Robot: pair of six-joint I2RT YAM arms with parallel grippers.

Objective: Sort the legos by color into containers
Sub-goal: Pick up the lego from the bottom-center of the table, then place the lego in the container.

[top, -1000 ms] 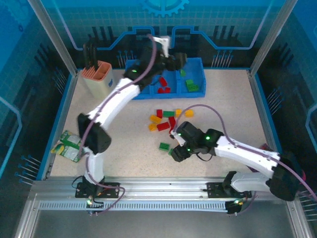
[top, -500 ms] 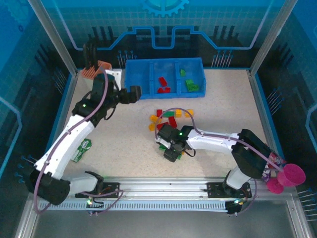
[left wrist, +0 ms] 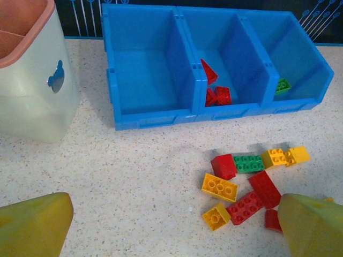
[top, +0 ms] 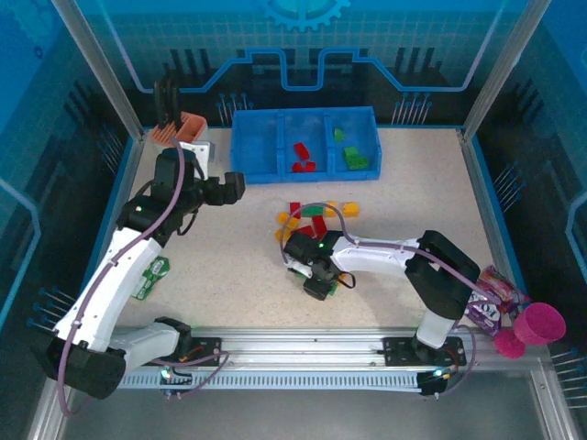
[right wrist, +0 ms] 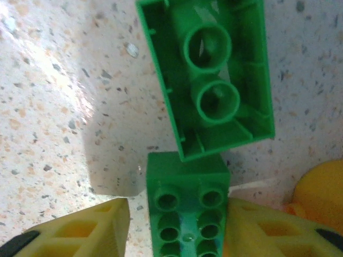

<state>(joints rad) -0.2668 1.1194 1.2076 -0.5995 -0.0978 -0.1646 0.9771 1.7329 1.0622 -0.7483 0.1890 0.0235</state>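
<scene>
Pulling the left gripper (top: 233, 184) back off the blue tray (top: 303, 175) left it hanging wide and empty, the tray ahead of its fingers (left wrist: 37, 225) and the loose pile (left wrist: 249, 182) nearer, off to their right. Meanwhile my right gripper (right wrist: 177, 210) had slid in over a green studded brick (right wrist: 186, 214), which sat between its parted jaws, one pad against it, the other just clear. An upturned green brick (right wrist: 211, 75) lay right beyond the tips. I judged a green pick was next, bound for the tray's green compartment.
</scene>
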